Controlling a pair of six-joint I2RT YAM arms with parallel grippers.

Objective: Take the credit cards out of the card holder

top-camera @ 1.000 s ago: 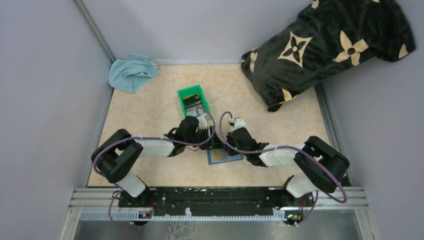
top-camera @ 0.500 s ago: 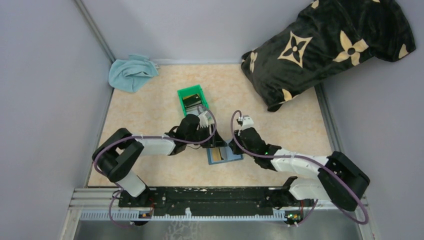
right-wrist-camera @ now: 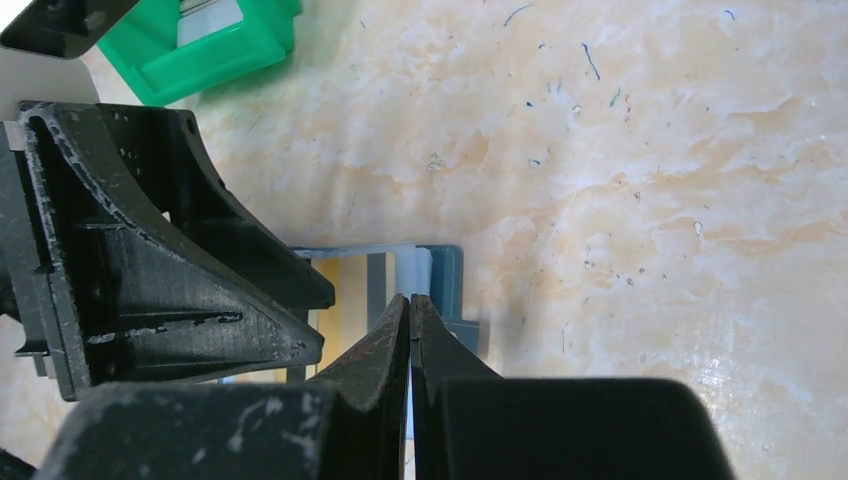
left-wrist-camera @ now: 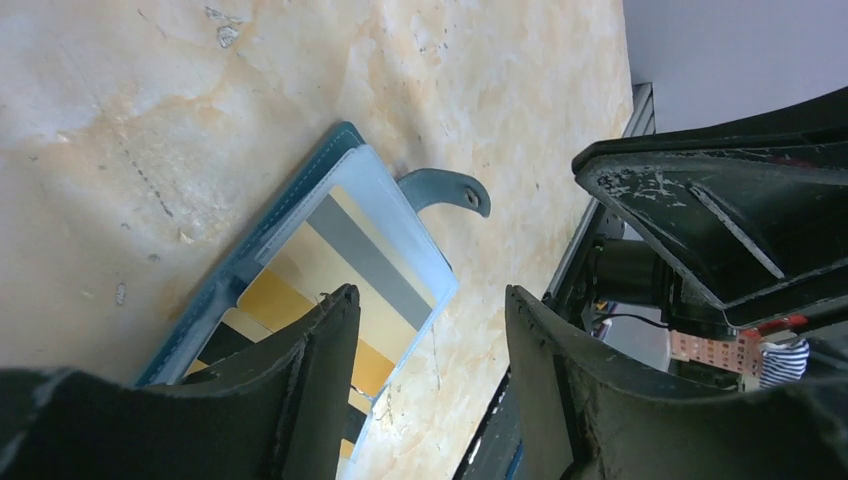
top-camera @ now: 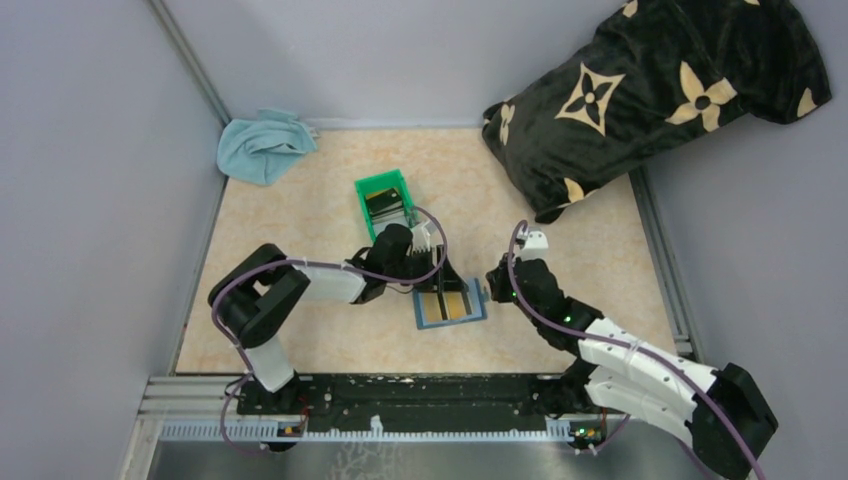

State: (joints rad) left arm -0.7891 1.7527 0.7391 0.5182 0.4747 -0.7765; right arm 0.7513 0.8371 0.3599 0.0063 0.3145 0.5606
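The card holder (top-camera: 450, 306) lies open on the table, teal-blue outside and pale blue inside, with its snap tab (left-wrist-camera: 446, 188) sticking out. A tan and gold credit card (left-wrist-camera: 352, 262) with a grey stripe sits in its slot. My left gripper (top-camera: 443, 279) is open over the holder's far edge. In the left wrist view one finger (left-wrist-camera: 318, 375) hangs over the card and the other over bare table, with nothing between them (left-wrist-camera: 430, 315). My right gripper (top-camera: 491, 290) is shut and empty at the holder's right edge (right-wrist-camera: 447, 268), its tips (right-wrist-camera: 410, 300) raised by the tab.
A green bin (top-camera: 384, 199) with flat dark and pale items stands just behind the left gripper. A light blue cloth (top-camera: 262, 146) lies at the back left. A black patterned pillow (top-camera: 650, 90) fills the back right corner. Grey walls close in both sides.
My right arm has swung out to the right, its gripper sliding off the holder to its right edge. The left gripper has shifted right over the holder's far edge, and the card shows more fully.
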